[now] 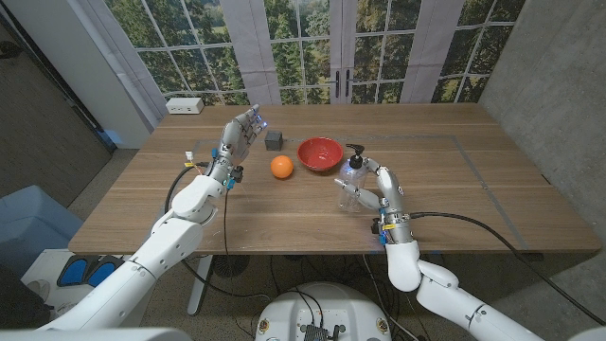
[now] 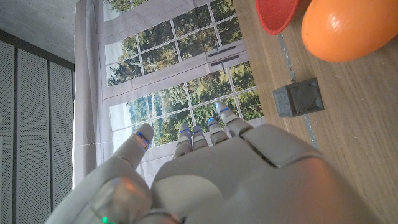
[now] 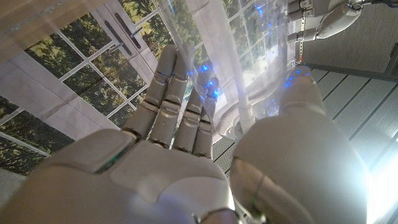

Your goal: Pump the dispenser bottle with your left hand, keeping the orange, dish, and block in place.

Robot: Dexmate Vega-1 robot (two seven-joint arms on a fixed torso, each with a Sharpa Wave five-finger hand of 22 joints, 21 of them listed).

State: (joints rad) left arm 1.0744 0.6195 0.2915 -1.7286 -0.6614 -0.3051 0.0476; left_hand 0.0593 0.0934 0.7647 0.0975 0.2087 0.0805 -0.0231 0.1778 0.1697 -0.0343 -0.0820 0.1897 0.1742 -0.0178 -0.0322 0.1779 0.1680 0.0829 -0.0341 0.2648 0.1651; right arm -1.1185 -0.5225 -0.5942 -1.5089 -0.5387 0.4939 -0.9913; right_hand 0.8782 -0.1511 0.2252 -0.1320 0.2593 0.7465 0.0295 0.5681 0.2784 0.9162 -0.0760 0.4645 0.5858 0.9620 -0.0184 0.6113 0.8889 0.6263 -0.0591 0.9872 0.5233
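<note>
Wooden tabletop (image 1: 284, 204) with the task's things grouped near its middle. Clear dispenser bottle (image 1: 355, 180) with a black pump head, upright, right of centre, just in front of and to the right of the red dish (image 1: 320, 153). Right robot hand (image 1: 367, 192) wrapped around the bottle from the near side, grasping it; in the right wrist view the fingers (image 3: 177, 102) and thumb pressed along the bottle's clear wall (image 3: 249, 74). Orange (image 1: 281, 167) on the tabletop just left of the dish, close to it but apart. Small dark grey block (image 1: 275, 140) behind the orange, toward the far edge, apart from both orange and dish. Left robot hand (image 1: 241, 131) raised above the tabletop to the left of the block, released, fingers spread and pointing up and away, holding nothing and touching nothing. Well apart from the dispenser bottle, with orange, block and dish lying between. In the left wrist view, palm side of the left robot hand (image 2: 249, 180) with fingertips (image 2: 214, 124) extended toward the windows, and beyond them the block (image 2: 298, 98), the orange (image 2: 348, 28) and a rim of the dish (image 2: 277, 15) on the wood. Small white box (image 1: 185, 106) at the far left corner of the tabletop. Tall paned windows (image 1: 312, 47) with trees behind the table
</note>
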